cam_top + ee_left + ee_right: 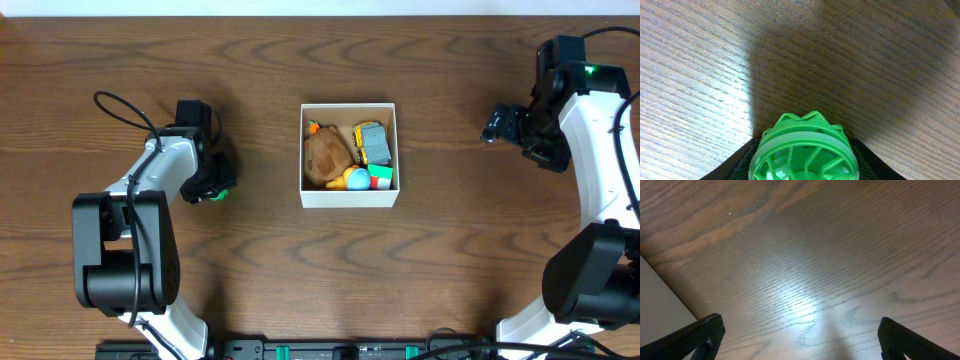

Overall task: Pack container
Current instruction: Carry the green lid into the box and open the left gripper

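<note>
The container point(349, 196), a small square box with white walls, stands mid-table and holds a brown plush toy point(326, 155), a grey and yellow toy point(372, 142), a yellow and blue ball point(356, 179) and a red and green block point(381, 178). My left gripper point(215, 188) is left of the box, shut on a green toy wheel point(804, 155), low over the table; the wheel shows as a green spot in the overhead view point(220, 194). My right gripper point(497, 127) is open and empty right of the box; its fingertips frame bare wood in the right wrist view point(800, 335).
The wood table point(270, 270) spreads on all sides of the box. Its pale far edge point(320, 8) runs along the top. A pale strip point(660, 310) shows at the left of the right wrist view.
</note>
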`<state>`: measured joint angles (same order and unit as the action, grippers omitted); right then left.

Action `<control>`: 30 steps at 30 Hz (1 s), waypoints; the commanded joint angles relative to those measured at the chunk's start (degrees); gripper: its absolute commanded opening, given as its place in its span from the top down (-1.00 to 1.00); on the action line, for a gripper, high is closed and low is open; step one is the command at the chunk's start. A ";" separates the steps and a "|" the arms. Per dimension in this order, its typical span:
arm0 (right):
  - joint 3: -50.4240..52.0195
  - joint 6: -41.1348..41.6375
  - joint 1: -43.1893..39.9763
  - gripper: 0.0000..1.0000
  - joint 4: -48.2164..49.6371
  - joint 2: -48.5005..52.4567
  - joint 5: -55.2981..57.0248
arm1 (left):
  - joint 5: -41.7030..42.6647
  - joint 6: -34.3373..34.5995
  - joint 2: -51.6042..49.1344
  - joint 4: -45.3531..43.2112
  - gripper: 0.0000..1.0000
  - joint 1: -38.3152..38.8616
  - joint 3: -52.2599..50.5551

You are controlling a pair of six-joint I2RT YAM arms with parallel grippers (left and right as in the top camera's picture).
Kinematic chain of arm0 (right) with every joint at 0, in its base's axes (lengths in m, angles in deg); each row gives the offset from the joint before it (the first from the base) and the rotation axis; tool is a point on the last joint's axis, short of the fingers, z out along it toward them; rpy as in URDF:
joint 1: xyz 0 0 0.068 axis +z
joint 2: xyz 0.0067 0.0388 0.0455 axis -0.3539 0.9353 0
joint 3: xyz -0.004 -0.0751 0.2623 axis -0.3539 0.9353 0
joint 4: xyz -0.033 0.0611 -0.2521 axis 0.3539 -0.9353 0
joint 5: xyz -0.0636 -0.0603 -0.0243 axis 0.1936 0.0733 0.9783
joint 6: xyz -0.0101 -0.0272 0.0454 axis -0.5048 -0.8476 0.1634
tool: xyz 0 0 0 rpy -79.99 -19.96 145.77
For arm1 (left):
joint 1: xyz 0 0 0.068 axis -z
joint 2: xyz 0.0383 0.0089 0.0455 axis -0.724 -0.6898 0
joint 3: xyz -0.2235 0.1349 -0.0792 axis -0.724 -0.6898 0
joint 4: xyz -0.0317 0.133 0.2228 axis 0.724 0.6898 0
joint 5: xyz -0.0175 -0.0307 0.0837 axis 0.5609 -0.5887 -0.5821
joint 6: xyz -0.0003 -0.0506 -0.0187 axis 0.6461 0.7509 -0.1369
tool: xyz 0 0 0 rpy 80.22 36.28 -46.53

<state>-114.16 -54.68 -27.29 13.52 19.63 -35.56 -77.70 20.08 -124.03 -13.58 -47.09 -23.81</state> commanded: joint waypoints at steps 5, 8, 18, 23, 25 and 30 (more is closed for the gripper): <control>0.13 -0.74 0.11 -0.99 -0.09 0.46 0.02 | -0.04 -0.22 3.45 2.29 0.56 0.63 2.38; 0.13 -0.72 0.11 -0.98 -0.09 0.46 0.00 | -0.04 -1.36 7.34 4.94 0.56 2.78 4.85; 0.13 -0.70 0.11 -0.99 -0.04 0.46 0.00 | -0.07 -8.59 21.77 3.98 0.56 20.37 9.44; 0.13 -0.72 0.11 -0.99 -0.07 0.46 0.00 | -0.07 -8.74 21.53 4.07 0.55 27.61 9.38; 0.13 -0.72 0.11 -0.98 -0.07 0.46 0.00 | -0.04 -8.72 20.41 4.00 0.54 29.09 9.33; 0.13 -0.72 0.11 -0.99 -0.07 0.46 0.00 | -0.02 -8.41 17.03 3.96 0.54 31.67 9.33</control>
<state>-114.16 -54.68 -27.29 13.50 19.63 -35.58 -77.28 12.52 -105.34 -9.73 -16.49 -14.47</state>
